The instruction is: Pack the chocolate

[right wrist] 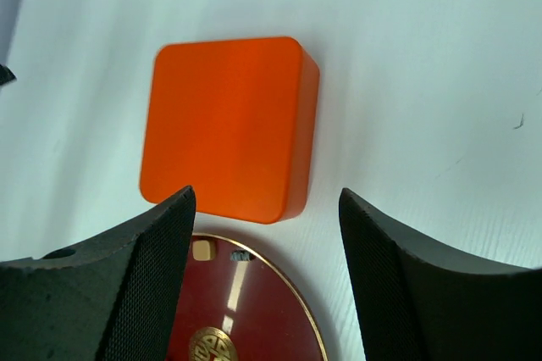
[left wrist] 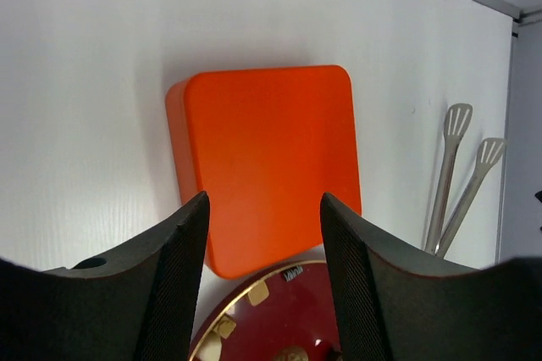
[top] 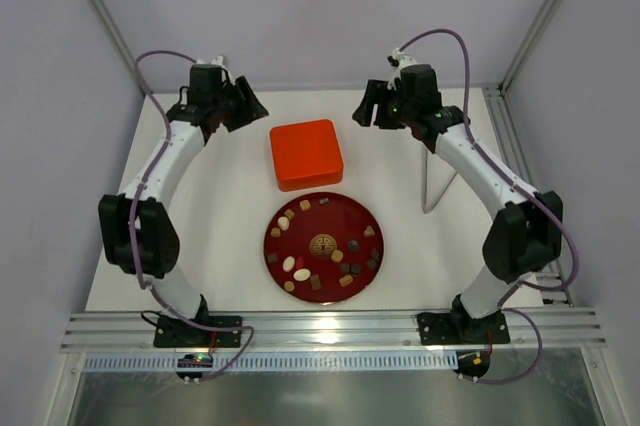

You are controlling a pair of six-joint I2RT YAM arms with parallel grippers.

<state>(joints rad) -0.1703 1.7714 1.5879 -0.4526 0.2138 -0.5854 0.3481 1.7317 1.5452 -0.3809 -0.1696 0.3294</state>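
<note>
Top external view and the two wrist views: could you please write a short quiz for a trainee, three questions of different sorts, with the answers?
1. True or false: every chocolate piece in view lies on the red plate.
2. Where do the tongs lie? A) on the orange box; B) on the table beside the right arm; C) left of the plate.
3. What do the left gripper and the right gripper hold?
Key: 1 true. 2 B. 3 Nothing; both are open, near the box.
</note>
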